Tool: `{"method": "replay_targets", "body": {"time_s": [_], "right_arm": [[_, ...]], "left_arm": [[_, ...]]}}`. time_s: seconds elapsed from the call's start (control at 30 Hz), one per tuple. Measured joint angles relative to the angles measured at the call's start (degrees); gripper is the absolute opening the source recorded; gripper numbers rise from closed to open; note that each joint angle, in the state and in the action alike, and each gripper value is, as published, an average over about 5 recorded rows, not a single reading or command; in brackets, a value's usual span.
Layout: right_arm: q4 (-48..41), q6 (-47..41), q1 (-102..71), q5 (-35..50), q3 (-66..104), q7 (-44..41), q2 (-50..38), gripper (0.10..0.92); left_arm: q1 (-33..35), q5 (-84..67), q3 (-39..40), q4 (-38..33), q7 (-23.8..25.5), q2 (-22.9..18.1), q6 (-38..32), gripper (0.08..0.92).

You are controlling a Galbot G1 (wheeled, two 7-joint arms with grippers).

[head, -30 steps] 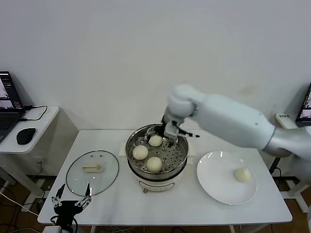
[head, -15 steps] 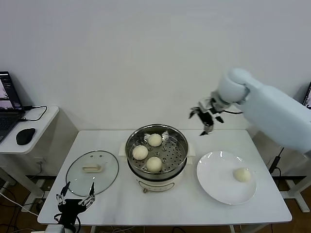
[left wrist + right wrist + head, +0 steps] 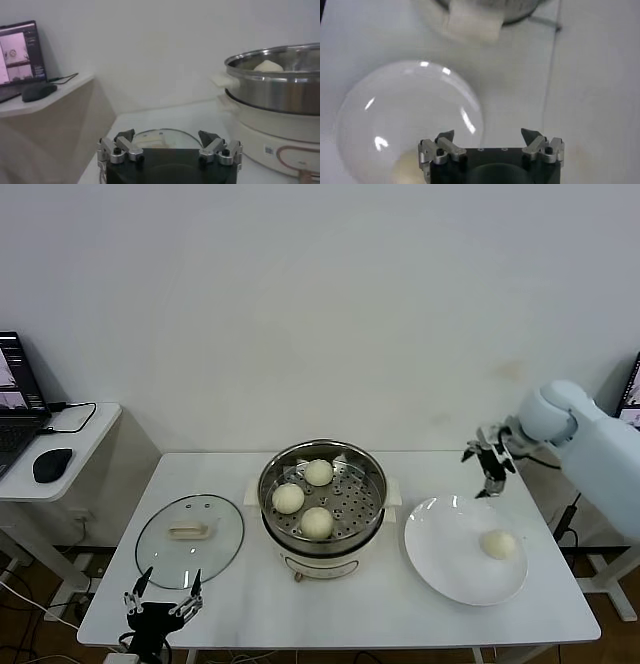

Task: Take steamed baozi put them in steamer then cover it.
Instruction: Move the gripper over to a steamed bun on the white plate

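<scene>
Swung right, right gripper [image 3: 489, 467] jaws open; three baozi [image 3: 317, 522] in steamer [image 3: 322, 528]; one on plate [image 3: 440, 564].

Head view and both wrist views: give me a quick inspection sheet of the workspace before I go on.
Surface: white table, dry and unmarked as far as shown.
Job's things: three steamed baozi on the perforated tray in the steamer; fourth baozi on the white plate; glass cover flat on the table, left of the steamer.
Clutter: nothing seen on the table.
Grippers: right gripper open, empty, in the air above the plate's far edge; left gripper open, empty, in the air at the table's near edge by the cover.
Cables: one on the side desk beside the laptop.
Surroundings: mouse on that desk; plain white wall behind.
</scene>
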Motion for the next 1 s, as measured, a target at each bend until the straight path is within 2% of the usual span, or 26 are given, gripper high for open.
{"method": "replay_targets", "body": {"time_s": [0.5, 1.0], "right_arm": [[-5.5, 0.5, -12.3, -4.2, 7.8, -0.9, 0.8, 0.823], [-9.6, 2.7, -15.4, -8.0, 10.2, 0.0, 2.7, 0.822]], "left_arm": [[1.1, 0.4, -0.5, 1.1, -0.1, -0.3, -0.2, 0.823], [0.9, 0.4, -0.9, 2.0, 0.1, -0.1, -0.3, 0.823]]}}
